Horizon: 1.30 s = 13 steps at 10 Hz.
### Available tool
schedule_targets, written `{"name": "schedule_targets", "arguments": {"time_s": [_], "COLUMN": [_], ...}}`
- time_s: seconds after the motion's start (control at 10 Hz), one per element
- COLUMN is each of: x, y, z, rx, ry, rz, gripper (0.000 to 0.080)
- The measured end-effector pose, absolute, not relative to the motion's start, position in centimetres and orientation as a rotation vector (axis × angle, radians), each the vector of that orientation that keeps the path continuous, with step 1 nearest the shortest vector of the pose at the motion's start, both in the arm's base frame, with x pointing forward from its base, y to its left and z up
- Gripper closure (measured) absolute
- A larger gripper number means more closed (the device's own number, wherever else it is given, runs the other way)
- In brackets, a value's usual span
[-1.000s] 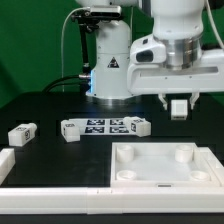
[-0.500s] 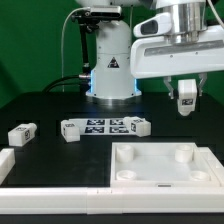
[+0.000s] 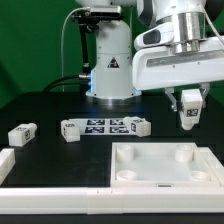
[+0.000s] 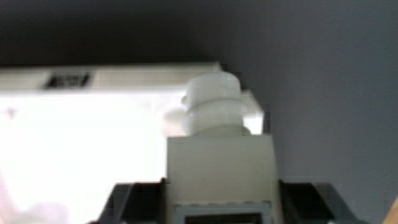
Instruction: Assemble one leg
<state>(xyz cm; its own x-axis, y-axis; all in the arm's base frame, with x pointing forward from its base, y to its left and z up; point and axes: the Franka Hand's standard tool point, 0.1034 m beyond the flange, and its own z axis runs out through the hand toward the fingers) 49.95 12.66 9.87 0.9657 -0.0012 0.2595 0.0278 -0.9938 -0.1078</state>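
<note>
My gripper [image 3: 187, 111] is shut on a leg [image 3: 188, 108], a small white block with a tag, and holds it in the air above the far right corner of the large white tray-like piece [image 3: 163, 166]. In the wrist view the held leg [image 4: 219, 140] stands between my dark fingers [image 4: 139, 203], its rounded peg end pointing away over the tray's corner [image 4: 89, 110]. Another leg [image 3: 22, 133] lies on the table at the exterior view's left. Two more legs [image 3: 71, 129] [image 3: 137, 127] lie at the ends of the marker board.
The marker board [image 3: 103, 126] lies flat on the black table in the middle. A white part [image 3: 5, 163] sits at the left edge. A white strip [image 3: 60, 203] runs along the front. The arm's base [image 3: 111, 62] stands at the back.
My gripper has moved with the leg toward the exterior view's right and tilted. The leg now hangs slanted, a little higher than a second ago.
</note>
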Motion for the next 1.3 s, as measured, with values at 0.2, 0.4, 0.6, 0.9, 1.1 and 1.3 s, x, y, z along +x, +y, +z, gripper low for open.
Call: {"name": "schedule_targets", "arguments": {"time_s": [0.2,0.4,0.6,0.9,1.1,1.3], "x": [53.2,53.8,53.7,54.9,56.7,58.6], "y": [11.6,11.6,11.5,11.7,12.6,12.4], "z": [9.4,9.4,9.3,8.9,8.9,8.8], "rx": [-3.009,-3.003,-2.997,-2.972,-2.959,-2.957], "ry": [-0.101,-0.099,-0.097,-0.131,-0.147,-0.156], "rz": [-0.437,-0.461,-0.501,-0.633,-0.657,-0.672], "gripper": [0.0509,0.0509,0.0509,0.0509,0.0509,0.0509]}}
